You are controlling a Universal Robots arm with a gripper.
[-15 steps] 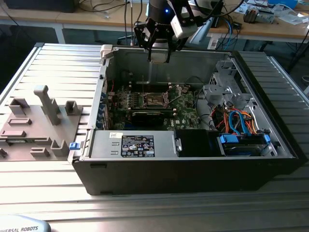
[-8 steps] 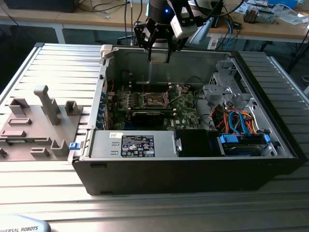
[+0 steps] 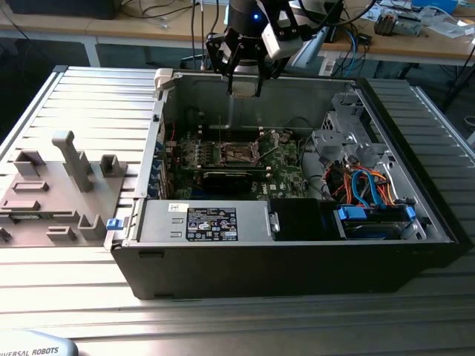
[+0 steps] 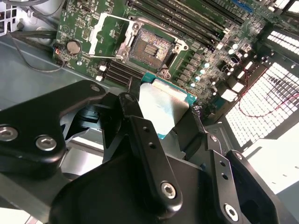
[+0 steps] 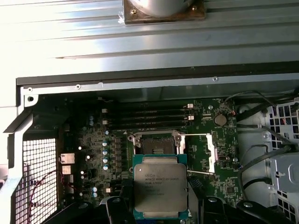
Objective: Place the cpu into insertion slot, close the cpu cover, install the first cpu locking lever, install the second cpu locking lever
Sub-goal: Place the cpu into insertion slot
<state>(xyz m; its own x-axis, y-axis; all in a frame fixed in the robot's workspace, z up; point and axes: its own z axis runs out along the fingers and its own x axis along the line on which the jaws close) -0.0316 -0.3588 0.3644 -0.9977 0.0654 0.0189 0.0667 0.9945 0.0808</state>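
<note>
Currently your black gripper (image 3: 244,83) hangs high over the open grey-and-black computer case (image 3: 260,267), its fingers (image 4: 145,140) clenched on the small flat square cpu with the silver-grey metal top (image 5: 160,189). Below the hand lies the green motherboard (image 3: 286,174). Just past the fingertips sits the dark square insertion slot with its silver rim (image 5: 156,142), uncovered. The thin silver cpu cover frame (image 4: 96,37) is flipped open beside it.

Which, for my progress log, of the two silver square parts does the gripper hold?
The cpu, clamped in the gripper; the cpu cover lies flipped open beside the insertion slot.
</note>
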